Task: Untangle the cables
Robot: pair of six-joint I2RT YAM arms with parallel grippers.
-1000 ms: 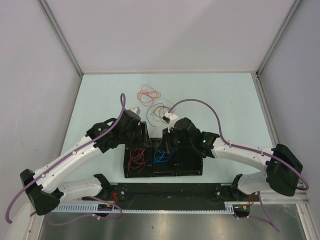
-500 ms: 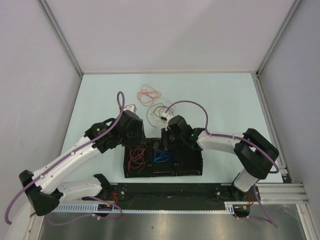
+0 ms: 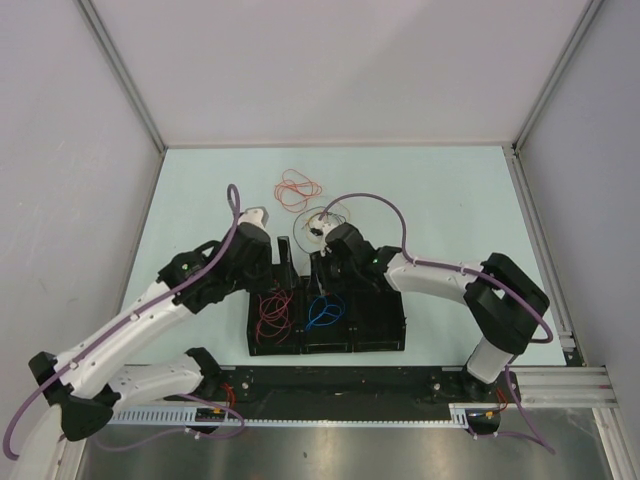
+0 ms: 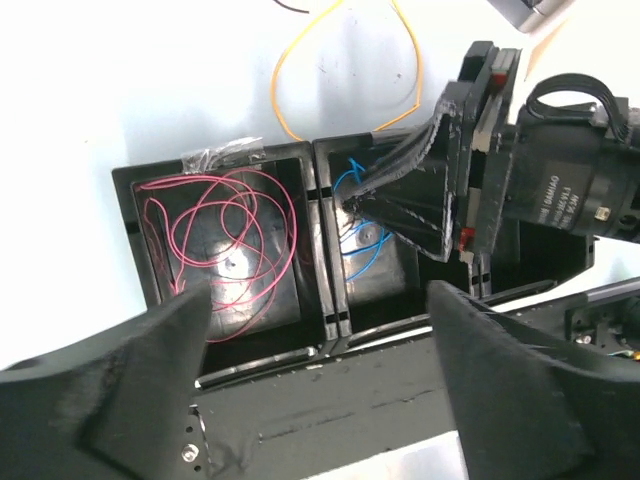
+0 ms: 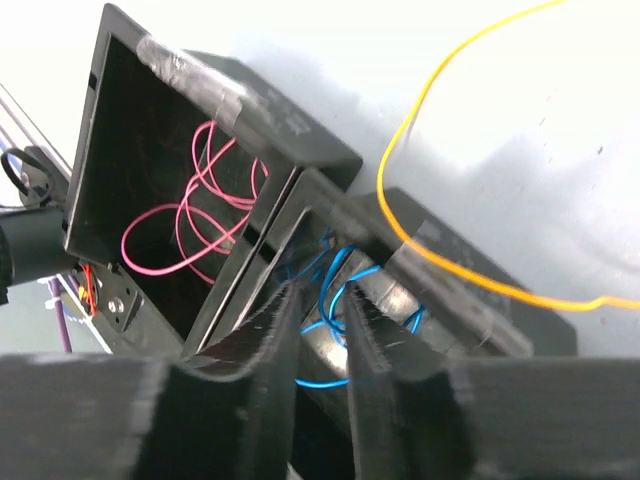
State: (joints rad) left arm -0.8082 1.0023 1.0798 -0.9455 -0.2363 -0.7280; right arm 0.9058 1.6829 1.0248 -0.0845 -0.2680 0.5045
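Observation:
Three black bins stand in a row near the arm bases. The left bin [image 3: 256, 322] holds red cables [image 4: 225, 240], and the middle bin [image 3: 309, 330] holds blue cables [image 4: 360, 238]. A yellow cable [image 4: 273, 75] lies on the table beyond the bins, with an orange-red loop [image 3: 297, 187] and a small mixed tangle [image 3: 318, 218] farther back. My left gripper [image 3: 275, 272] hangs open and empty above the left bin. My right gripper [image 5: 322, 288] reaches into the middle bin. Its jaws stand a narrow gap apart, with the blue cables [image 5: 322, 382] just past the tips.
The right bin [image 3: 378, 320] shows no cables. A black rail [image 3: 340, 385] runs along the near edge in front of the bins. Grey walls enclose the table on three sides. The lilac arm cables arch over both wrists.
My right arm has folded in, and its gripper has moved down into the blue bin. My left wrist has shifted slightly up and left.

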